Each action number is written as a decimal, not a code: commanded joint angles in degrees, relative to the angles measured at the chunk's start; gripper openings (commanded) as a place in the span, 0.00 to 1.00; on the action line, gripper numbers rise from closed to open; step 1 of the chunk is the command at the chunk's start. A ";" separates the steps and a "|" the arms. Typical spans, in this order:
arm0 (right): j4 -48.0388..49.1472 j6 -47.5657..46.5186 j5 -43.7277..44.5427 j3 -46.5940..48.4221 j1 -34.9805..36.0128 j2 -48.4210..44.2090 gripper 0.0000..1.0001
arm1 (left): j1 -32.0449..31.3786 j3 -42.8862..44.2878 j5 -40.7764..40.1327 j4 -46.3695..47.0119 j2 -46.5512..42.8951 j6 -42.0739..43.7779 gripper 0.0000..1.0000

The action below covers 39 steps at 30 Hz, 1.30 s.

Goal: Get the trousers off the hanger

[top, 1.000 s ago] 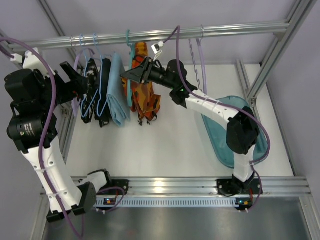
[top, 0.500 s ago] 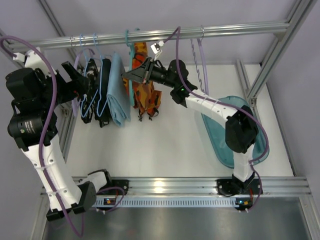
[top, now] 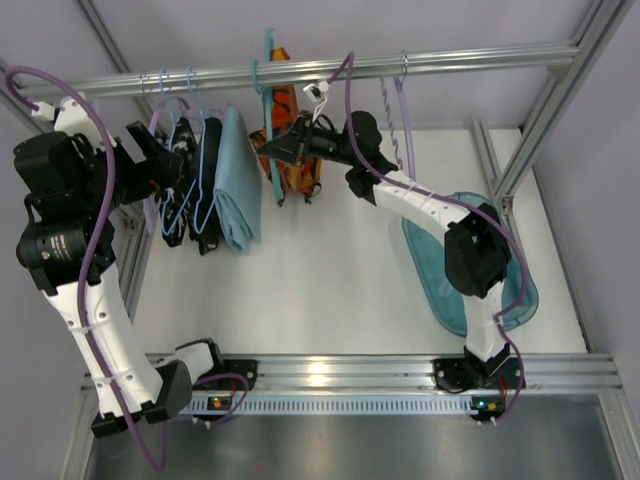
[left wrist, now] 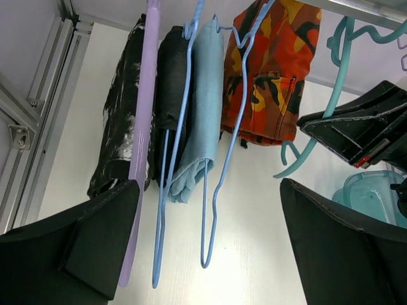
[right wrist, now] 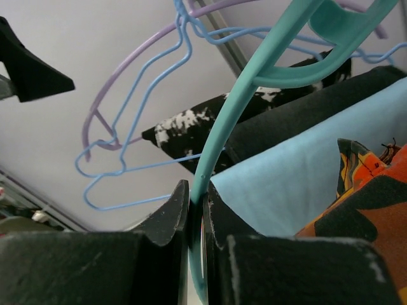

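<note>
The orange, red and brown camouflage trousers (top: pixel 292 150) hang on the teal hanger (top: pixel 268 120) under the rail at the back. They also show in the left wrist view (left wrist: pixel 273 76) and at the right edge of the right wrist view (right wrist: pixel 375 197). My right gripper (top: pixel 272 143) is shut on the teal hanger's arm (right wrist: pixel 219 146), which runs up between its fingers. The hanger's hook (left wrist: pixel 346 44) is beside the right gripper in the left wrist view. My left gripper (top: pixel 170 160) is open and empty, held left of the hanging clothes, its fingers (left wrist: pixel 70 248) wide apart.
A light-blue cloth (top: pixel 235 180) and black garments (top: pixel 190 185) hang on pale blue wire hangers (left wrist: pixel 222 159) and a lilac hanger (left wrist: pixel 140 146) left of the trousers. An aluminium rail (top: pixel 450 58) spans the back. A teal tub (top: pixel 500 270) sits at the right. More hangers (top: pixel 400 120) hang right.
My right gripper has swung the teal hanger and trousers up and toward the rail; the trousers now bunch higher and look shorter. The left arm has barely moved.
</note>
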 commanded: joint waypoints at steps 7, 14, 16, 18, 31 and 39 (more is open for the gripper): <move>11.62 -25.41 -7.98 8.61 0.22 -1.05 0.00 | 0.36 -1.12 1.18 4.58 -0.74 0.84 0.99; 12.05 -24.63 -8.24 13.63 0.22 -0.43 0.00 | 0.36 -4.55 2.14 7.13 -2.59 -0.04 0.99; 11.97 -23.66 -8.24 14.16 0.31 -0.87 0.00 | 0.36 -4.64 2.32 7.22 -2.50 -0.39 0.99; 12.92 -21.12 -7.80 14.16 0.40 -1.75 0.00 | 0.36 -4.73 2.41 7.22 -2.50 -0.56 0.99; 9.86 -15.74 -3.76 20.40 -0.13 -2.81 0.00 | 0.35 -4.64 3.29 7.48 -2.59 -1.18 0.99; 7.75 -9.25 2.12 23.74 -1.71 -1.57 0.00 | 0.36 -4.73 3.55 7.66 -2.32 -1.44 0.99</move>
